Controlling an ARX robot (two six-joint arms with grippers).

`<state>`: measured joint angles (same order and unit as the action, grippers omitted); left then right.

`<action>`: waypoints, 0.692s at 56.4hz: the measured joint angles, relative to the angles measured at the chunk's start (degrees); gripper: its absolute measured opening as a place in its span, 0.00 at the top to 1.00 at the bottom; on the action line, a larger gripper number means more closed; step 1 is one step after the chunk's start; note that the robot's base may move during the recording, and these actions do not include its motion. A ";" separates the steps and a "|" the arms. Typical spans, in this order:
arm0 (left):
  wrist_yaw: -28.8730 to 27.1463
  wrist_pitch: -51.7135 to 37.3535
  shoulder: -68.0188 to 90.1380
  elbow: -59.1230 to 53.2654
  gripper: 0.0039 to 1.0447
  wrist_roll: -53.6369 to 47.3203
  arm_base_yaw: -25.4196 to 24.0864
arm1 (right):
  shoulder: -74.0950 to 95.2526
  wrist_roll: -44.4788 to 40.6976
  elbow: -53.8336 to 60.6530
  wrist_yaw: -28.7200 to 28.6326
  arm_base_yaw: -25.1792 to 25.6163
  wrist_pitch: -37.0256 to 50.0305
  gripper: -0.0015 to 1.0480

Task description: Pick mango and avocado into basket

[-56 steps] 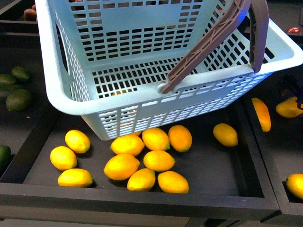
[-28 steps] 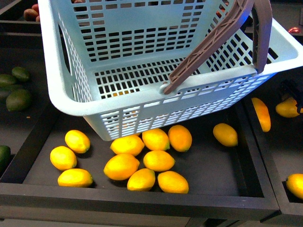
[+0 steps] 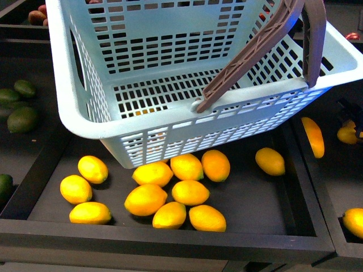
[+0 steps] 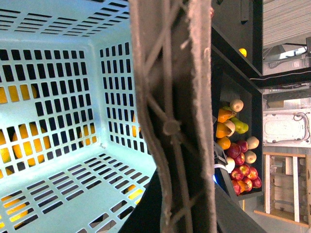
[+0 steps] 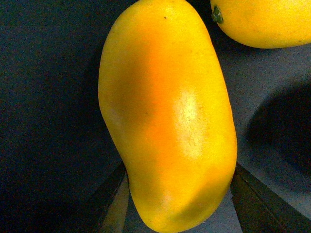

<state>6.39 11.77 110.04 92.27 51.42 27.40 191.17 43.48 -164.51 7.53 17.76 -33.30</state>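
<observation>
Front view: the basket hangs tilted in the upper part of the frame, and its handle rises toward the upper right. Below it, lemons lie in a black tray. An avocado lies with others at the left edge, well apart from the basket. One mango is at the far right edge and a second mango lies just beside it, more to the left. No arm shows clearly here.

Left wrist view: the handle runs down the middle, very near the camera. The basket is empty inside; only yellow fruit shows through its slots. I cannot make out the fingers, so I cannot tell how the left pincer stands. Probably it carries the handle, because the basket is in the air.

Right wrist view: the mango fills the frame. The right gripper has one dark finger on each side of the lower end, very close to the skin. I cannot tell if they already press.

The step in hand seems to be grasping the mango. The next move calls for a firm close, a lift, and a carry over the basket rim. The avocado is not yet done.
</observation>
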 joint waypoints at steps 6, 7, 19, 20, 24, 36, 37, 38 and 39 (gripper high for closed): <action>0.00 0.00 0.00 0.02 0.94 0.00 -0.02 | 0.00 -0.28 -0.02 -0.07 0.15 0.22 0.50; 0.00 0.00 0.00 0.00 0.94 0.00 0.00 | 0.00 -0.37 -0.02 -0.07 0.17 0.28 0.50; 0.00 0.00 0.00 0.00 0.94 0.00 -0.02 | -0.02 -1.60 -0.02 -1.16 0.33 1.27 0.50; 0.00 0.00 0.00 0.00 0.94 0.00 -0.02 | -0.09 -1.75 0.00 -1.36 0.37 1.46 0.50; -0.02 0.00 0.00 0.00 0.94 0.00 -0.02 | -3.37 -2.62 5.73 -2.78 0.57 6.88 0.50; -0.07 0.00 0.00 0.00 0.94 0.02 -0.02 | -24.00 -7.52 39.47 -6.08 1.66 27.54 0.50; -0.09 0.00 0.00 0.00 0.94 0.00 -0.02 | -25.35 -7.96 41.24 -6.25 1.73 28.41 0.50; -0.09 0.00 0.00 0.00 0.94 0.00 -0.02 | -27.74 -8.35 44.46 -6.56 1.84 29.92 0.50; -0.09 0.00 0.00 0.00 0.94 0.00 0.00 | -28.92 -8.70 46.01 -6.73 1.90 30.67 0.50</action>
<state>6.31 11.77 110.04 92.27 51.42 27.40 162.25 34.79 -118.50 0.80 19.66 -2.63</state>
